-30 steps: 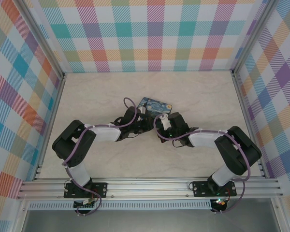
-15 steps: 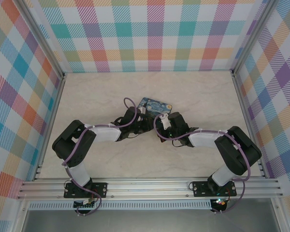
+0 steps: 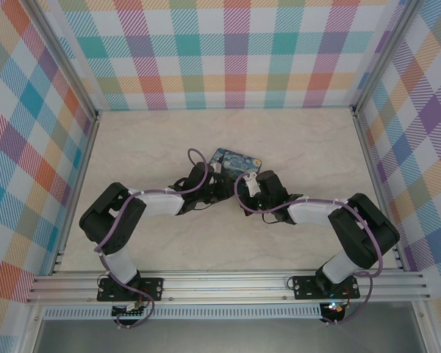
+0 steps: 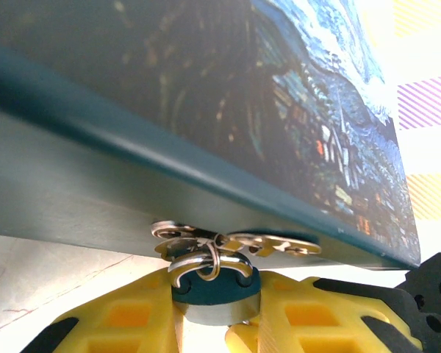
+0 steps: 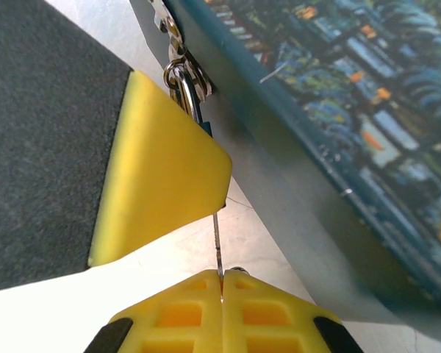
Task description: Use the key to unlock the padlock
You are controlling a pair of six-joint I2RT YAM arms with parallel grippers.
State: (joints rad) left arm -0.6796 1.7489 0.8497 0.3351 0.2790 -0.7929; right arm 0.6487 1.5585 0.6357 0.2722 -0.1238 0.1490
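Under box [image 4: 169, 110] hasp [image 4: 272, 244], left pincer [image 4: 214, 323] grips padlock [image 4: 213, 290]; right pincer [image 5: 222, 288] clamps key [image 5: 217, 246] near it.

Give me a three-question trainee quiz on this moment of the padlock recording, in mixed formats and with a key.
1. True or false: the left gripper is clamped on the padlock.
2. What does the right gripper pinch? A) the key B) a cable C) a screwdriver
3. Fill in: the padlock hangs from the metal ____ on the painted box.
Key: 1 true; 2 A; 3 latch.
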